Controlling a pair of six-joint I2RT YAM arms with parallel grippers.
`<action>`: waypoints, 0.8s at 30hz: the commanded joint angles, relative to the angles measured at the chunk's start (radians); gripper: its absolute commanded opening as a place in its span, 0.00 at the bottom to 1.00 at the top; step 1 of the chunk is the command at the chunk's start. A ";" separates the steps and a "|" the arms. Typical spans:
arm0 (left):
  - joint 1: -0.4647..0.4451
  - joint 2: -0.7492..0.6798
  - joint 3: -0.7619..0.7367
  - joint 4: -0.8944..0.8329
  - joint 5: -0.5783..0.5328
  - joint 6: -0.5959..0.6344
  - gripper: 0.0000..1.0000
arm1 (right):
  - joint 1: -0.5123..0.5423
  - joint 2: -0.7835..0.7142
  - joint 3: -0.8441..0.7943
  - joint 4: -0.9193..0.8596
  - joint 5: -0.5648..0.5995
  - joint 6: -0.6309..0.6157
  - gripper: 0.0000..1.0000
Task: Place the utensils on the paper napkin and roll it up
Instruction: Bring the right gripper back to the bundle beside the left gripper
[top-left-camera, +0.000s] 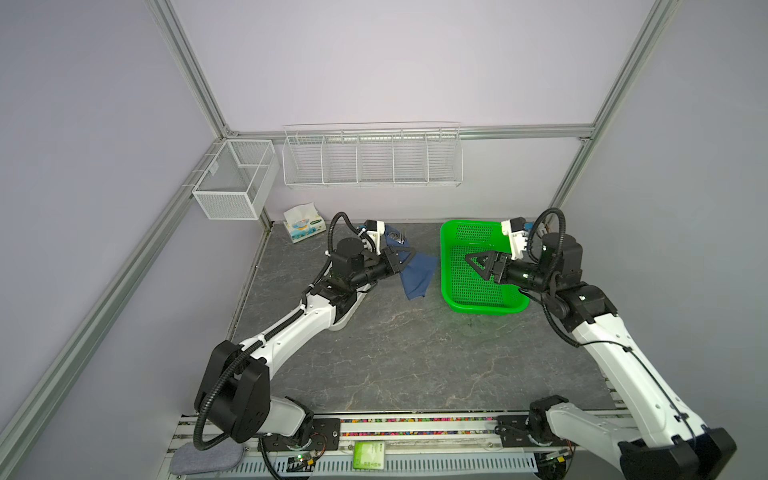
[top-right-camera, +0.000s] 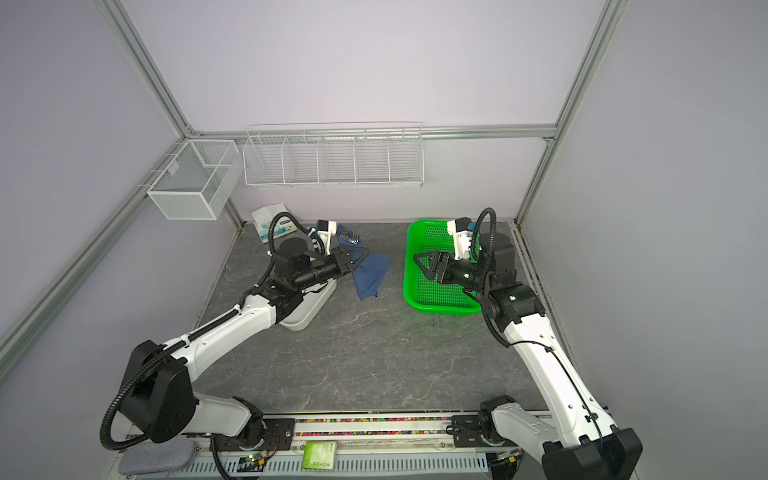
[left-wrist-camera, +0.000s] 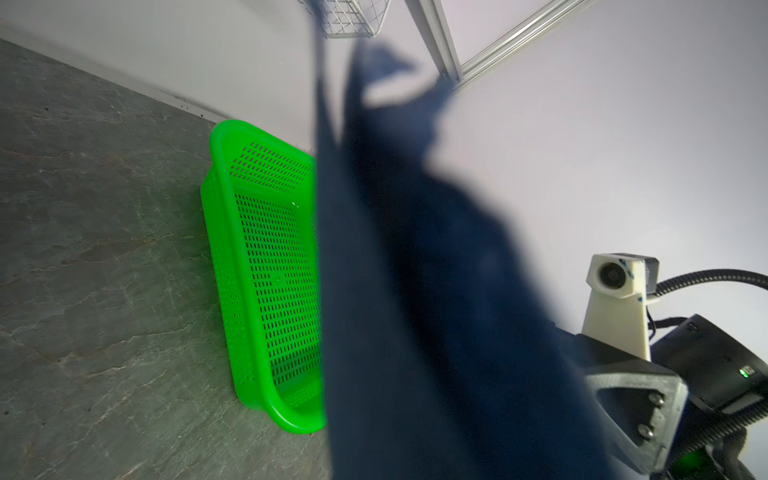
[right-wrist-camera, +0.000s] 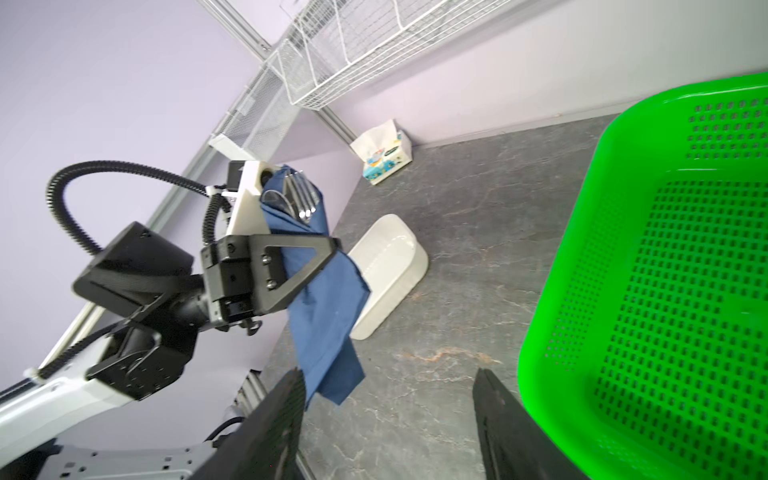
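Observation:
The dark navy paper napkin (top-left-camera: 417, 276) (top-right-camera: 372, 272) hangs in the air, wrapped round the utensils. My left gripper (top-left-camera: 409, 254) (top-right-camera: 365, 253) (right-wrist-camera: 330, 247) is shut on this bundle, above the table and left of the basket. Silver fork tines and a spoon bowl, the utensils (right-wrist-camera: 303, 195) (top-left-camera: 401, 238), stick out of the bundle's upper end; no knife shows. In the left wrist view the napkin (left-wrist-camera: 415, 291) covers the jaws. My right gripper (top-left-camera: 469, 259) (top-right-camera: 416, 258) (right-wrist-camera: 390, 376) stands open and empty over the basket, pointing toward the bundle.
A green perforated basket (top-left-camera: 446, 266) (top-right-camera: 409, 286) (left-wrist-camera: 220, 232) (right-wrist-camera: 552, 291) lies at the right. A white tray (top-right-camera: 307, 318) (right-wrist-camera: 386, 266) sits under the left arm. A tissue pack (top-left-camera: 301, 222) stands at the back wall, below two wire racks (top-left-camera: 372, 158).

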 joint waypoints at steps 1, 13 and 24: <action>-0.010 -0.038 0.019 -0.011 -0.044 0.038 0.00 | 0.043 -0.036 -0.004 0.083 -0.056 0.071 0.64; -0.047 -0.018 0.054 -0.039 -0.079 0.062 0.00 | 0.273 0.083 0.100 0.094 -0.050 0.075 0.46; -0.054 -0.029 0.053 0.004 -0.047 0.020 0.00 | 0.333 0.220 0.113 0.097 0.056 0.065 0.45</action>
